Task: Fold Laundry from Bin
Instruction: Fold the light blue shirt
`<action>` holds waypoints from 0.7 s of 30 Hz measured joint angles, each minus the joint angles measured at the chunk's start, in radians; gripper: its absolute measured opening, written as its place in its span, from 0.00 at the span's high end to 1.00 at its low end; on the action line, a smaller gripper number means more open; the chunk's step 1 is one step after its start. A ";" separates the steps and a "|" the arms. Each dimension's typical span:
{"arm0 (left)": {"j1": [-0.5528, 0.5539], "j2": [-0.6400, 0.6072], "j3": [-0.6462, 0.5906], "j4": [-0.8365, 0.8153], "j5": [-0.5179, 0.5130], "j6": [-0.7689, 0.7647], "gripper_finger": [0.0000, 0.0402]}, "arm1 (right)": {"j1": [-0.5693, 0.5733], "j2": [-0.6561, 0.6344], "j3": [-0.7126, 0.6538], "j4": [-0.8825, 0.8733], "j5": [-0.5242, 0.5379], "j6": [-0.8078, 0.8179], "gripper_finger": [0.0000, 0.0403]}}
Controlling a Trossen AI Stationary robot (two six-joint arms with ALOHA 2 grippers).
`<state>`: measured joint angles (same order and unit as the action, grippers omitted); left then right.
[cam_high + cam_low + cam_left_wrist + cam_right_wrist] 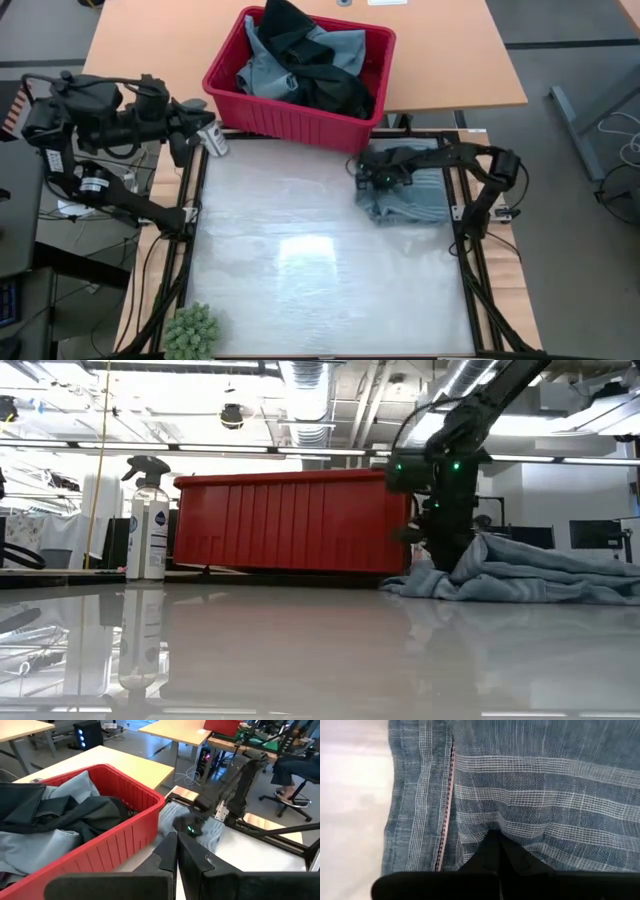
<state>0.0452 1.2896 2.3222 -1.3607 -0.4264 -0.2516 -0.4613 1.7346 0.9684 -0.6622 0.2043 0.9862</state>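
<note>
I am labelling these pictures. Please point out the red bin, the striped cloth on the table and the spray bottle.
red bin (pixel 262 112): high view, its front wall.
striped cloth (pixel 530 795): right wrist view, the middle of its fabric.
spray bottle (pixel 147 530): low view, its label.

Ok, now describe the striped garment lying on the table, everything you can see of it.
The striped garment is a grey-blue woven cloth crossed by bands of thin pale stripes, with a stitched seam running along one edge. It lies bunched in a low, rumpled heap on the table's far right part, just in front of the red bin's right end, apart from the clothes inside. The right hand, shut, presses down onto its left edge; whether it pinches any cloth is unclear.
</note>
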 joint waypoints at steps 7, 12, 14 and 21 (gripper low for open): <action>0.000 -0.001 0.000 -0.021 0.003 -0.015 1.00 | -0.147 -0.077 -0.010 -0.066 0.007 -0.039 0.96; 0.000 0.000 0.000 -0.022 -0.020 0.007 1.00 | -0.136 -0.151 -0.007 -0.020 0.013 -0.100 0.95; 0.000 0.000 0.000 -0.022 -0.066 0.008 1.00 | -0.119 -0.186 -0.005 0.007 0.008 -0.122 0.93; 0.000 -0.004 0.000 -0.023 -0.188 0.019 1.00 | -0.026 -0.299 0.088 0.042 0.014 -0.196 0.92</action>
<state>0.0456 1.2859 2.3222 -1.3836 -0.6147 -0.2322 -0.4872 1.4351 1.0568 -0.6200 0.2180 0.7901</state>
